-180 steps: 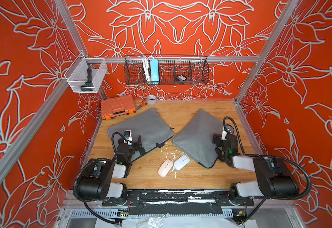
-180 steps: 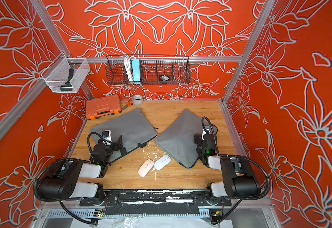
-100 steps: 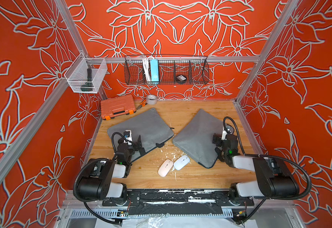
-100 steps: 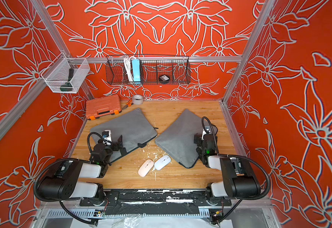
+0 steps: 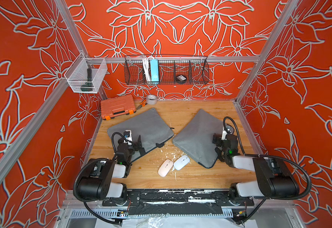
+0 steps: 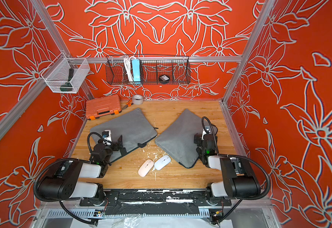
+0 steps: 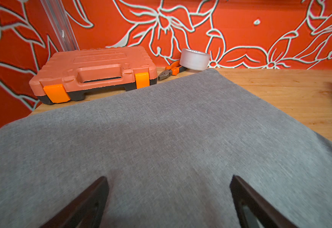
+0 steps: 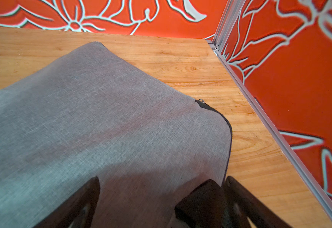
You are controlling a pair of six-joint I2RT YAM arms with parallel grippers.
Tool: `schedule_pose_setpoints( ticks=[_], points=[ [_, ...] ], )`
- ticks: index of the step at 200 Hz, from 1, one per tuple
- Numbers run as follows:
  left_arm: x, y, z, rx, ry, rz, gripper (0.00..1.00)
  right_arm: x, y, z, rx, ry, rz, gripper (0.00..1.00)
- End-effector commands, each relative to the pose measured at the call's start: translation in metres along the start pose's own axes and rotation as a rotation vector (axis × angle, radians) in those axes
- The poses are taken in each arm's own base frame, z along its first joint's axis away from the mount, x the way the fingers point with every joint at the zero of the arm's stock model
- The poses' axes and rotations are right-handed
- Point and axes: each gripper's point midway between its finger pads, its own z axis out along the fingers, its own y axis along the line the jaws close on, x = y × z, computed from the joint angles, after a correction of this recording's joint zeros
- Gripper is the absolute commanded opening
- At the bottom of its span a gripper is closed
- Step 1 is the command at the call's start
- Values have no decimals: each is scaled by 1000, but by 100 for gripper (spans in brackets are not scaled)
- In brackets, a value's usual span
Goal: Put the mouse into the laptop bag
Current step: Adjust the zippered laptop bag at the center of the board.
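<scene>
Two mice lie side by side on the wooden table near its front middle, a pinkish-white mouse (image 5: 165,167) and a white mouse (image 5: 181,162). Two grey laptop bags lie flat, the left bag (image 5: 143,126) (image 7: 161,138) and the right bag (image 5: 196,134) (image 8: 102,122). My left gripper (image 5: 140,146) (image 7: 168,197) hangs open over the left bag's near edge, holding nothing. My right gripper (image 5: 217,146) (image 8: 162,181) is open over the right bag's near right edge. A dark fabric tab (image 8: 200,199) of that bag stands between its fingers, close to one finger (image 8: 240,195).
An orange tool case (image 5: 117,106), pliers (image 7: 170,72) and a tape roll (image 5: 151,99) sit at the back left. A wire basket (image 5: 166,70) and a clear bin (image 5: 85,76) hang on the walls. White flecks litter the wood around the mice. The right wall rail (image 8: 279,134) runs close by.
</scene>
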Motion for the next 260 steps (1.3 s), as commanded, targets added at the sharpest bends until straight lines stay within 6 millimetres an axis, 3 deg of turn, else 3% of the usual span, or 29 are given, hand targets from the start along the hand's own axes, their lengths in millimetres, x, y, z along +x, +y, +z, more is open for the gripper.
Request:
schedule_pose_setpoints(
  ticks=[1, 22, 40, 48, 65, 84, 106, 125, 140, 171, 199, 228, 260],
  points=[
    [-19, -1, 1, -7, -70, -20, 97, -24, -4, -2, 39, -77, 13, 98],
    [-44, 17, -3, -136, -61, -66, 97, -50, -33, -24, 184, -9, 87, 98],
    [-82, 21, -22, -142, -134, -187, 97, -71, -60, -64, 293, -14, 397, 99],
    [-98, 20, -36, -117, -188, -250, 97, -83, -52, -77, 215, -17, 437, 99],
    [-120, 27, -63, -111, -274, -464, 97, -115, -6, -103, -130, -87, 458, 98],
    [-126, 23, -86, -51, -274, -622, 97, -128, 22, -129, -351, -108, 581, 99],
    [-97, 50, -109, -183, -274, -835, 97, -138, 55, -142, -588, -114, 649, 98],
    [-87, 46, -116, -96, -354, -957, 97, -130, 82, -137, -707, -56, 656, 99],
    [-65, 43, -112, -63, -332, -1091, 97, -122, 115, -132, -766, 34, 576, 96],
    [1, 30, -85, -125, -86, -1190, 97, -103, 205, -131, -840, 177, 329, 89],
    [37, 27, -72, -194, 76, -1196, 97, -79, 262, -104, -842, 317, 206, 84],
    [49, 25, -62, -246, 177, -1151, 97, -54, 301, -67, -828, 452, 112, 81],
    [52, 21, -53, -241, 226, -1128, 97, -44, 334, -35, -847, 497, 62, 82]
  ],
)
